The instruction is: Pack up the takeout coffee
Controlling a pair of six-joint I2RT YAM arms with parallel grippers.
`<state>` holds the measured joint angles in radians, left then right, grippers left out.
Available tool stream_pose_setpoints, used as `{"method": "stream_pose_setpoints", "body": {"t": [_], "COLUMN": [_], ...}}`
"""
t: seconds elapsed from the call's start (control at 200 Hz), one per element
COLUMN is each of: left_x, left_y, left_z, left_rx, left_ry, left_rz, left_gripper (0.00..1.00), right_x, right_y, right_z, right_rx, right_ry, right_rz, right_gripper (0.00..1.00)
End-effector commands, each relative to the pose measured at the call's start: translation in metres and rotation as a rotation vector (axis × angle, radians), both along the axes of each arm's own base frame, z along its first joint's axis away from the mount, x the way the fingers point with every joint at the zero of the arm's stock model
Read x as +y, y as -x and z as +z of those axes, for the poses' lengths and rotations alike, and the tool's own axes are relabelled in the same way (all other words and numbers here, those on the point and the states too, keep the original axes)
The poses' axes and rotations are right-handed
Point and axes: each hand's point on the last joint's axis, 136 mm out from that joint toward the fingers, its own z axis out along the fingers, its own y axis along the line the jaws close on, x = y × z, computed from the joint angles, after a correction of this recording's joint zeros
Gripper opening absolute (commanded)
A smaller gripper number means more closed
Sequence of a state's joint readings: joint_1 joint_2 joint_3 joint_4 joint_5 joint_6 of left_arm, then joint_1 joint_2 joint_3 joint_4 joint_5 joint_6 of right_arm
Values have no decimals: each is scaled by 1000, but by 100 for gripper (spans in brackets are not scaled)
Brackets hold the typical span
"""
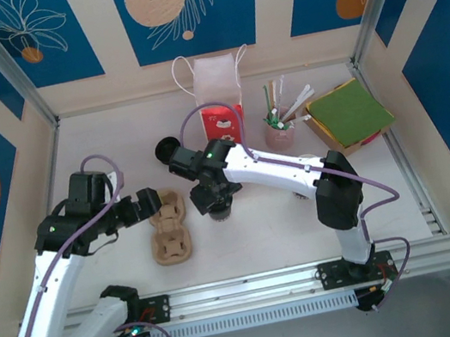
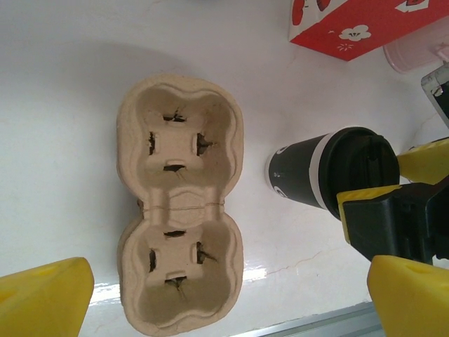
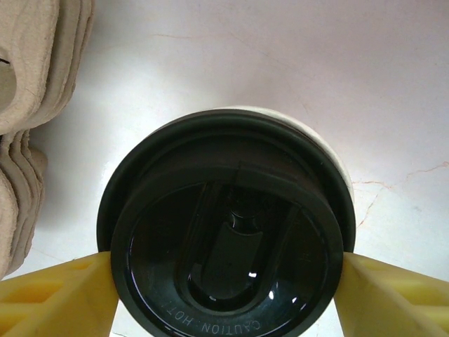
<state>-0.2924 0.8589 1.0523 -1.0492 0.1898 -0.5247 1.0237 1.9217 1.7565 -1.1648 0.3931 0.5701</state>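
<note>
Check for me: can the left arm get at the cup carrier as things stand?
Probably yes. The left end effector hangs open just above the cup carrier with nothing between them; the right end effector sits off to the side at the takeout coffee, clear of the carrier.

1. Two robot arms in play: left arm (image 1: 49,260) and right arm (image 1: 281,167).
2. One takeout coffee (image 2: 316,172), black lid on.
3. Pulp cup carriers (image 2: 179,203): that's a nested stack, with several layers showing at the edge, too tight to count. The top one has two wells.
4. One white paper bag (image 1: 216,91) with red print.
5. One pink cup (image 1: 279,134) holding a bundle of stirrers (image 1: 284,106), number unclear.
6. One box with a green top (image 1: 348,114).
</note>
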Motion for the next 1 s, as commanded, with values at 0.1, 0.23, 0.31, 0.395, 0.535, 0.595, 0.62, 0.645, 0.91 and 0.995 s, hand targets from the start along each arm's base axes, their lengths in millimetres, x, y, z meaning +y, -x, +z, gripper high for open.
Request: {"method": "stream_pose_setpoints", "body": {"t": [0.1, 0.23, 0.31, 0.395, 0.535, 0.595, 0.62, 0.645, 0.91, 0.995], "left_x": [-19, -26, -31, -36, -48, -54, -58, -61, -103, -111], "left_y": [-1, -3, -5, -7, -11, -14, -14, -16, -28, -30], "left_z": [2, 1, 1, 0, -1, -2, -2, -3, -21, -29], "left_rx": [-5, 5, 15, 29, 42, 38, 36, 34, 58, 62], "left_ry": [112, 152, 183, 208, 251, 252, 250, 245, 206, 180], "left_rz": [-30, -38, -43, -46, -55, -54, -60, -63, -79, -76], "left_gripper": [100, 98, 94, 90, 83, 82, 81, 81, 73, 71], "right_x": [-1, -3, -6, -8, -14, -19, -22, -25, -43, -48], "right_y": [2, 2, 2, 3, 4, 3, 1, -1, -12, -15], "right_z": [31, 41, 46, 49, 51, 50, 49, 48, 46, 46], "right_rx": [-31, -45, -49, -44, -21, -11, -5, -1, 132, 143], "right_ry": [-49, -75, -95, -126, -208, -235, -243, -253, -470, -501], "right_rz": [-15, -28, -40, -53, -77, -90, -98, -112, -163, -161], "right_gripper": [81, 84, 85, 85, 84, 81, 80, 78, 62, 62]}}
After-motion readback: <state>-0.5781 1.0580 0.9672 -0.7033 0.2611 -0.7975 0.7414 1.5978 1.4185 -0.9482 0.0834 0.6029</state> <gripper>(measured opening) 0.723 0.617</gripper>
